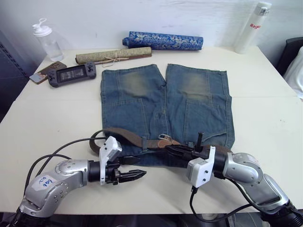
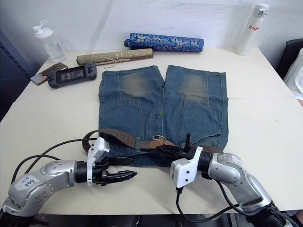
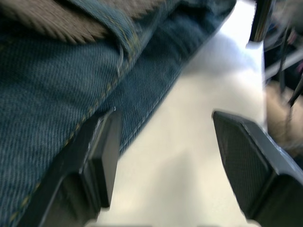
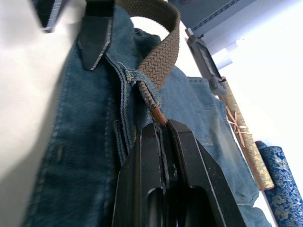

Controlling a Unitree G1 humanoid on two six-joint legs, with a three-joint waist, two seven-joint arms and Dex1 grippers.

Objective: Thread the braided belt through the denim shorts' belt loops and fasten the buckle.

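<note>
— Where's the braided belt?
— Along the denim shorts waistband; right pincer clamps its leather tip.
— Left pincer?
— Partly open, holding nothing, by the waistband.

The shorts are faded blue denim, coarse-woven and matt, with yellowish worn patches. The belt is brown braided webbing — rough, ribbed — ending in a smooth reddish leather tip; its buckle is shiny metal. The right gripper has matt black plastic fingers. The table is smooth and pale — faintly glossy.
</note>
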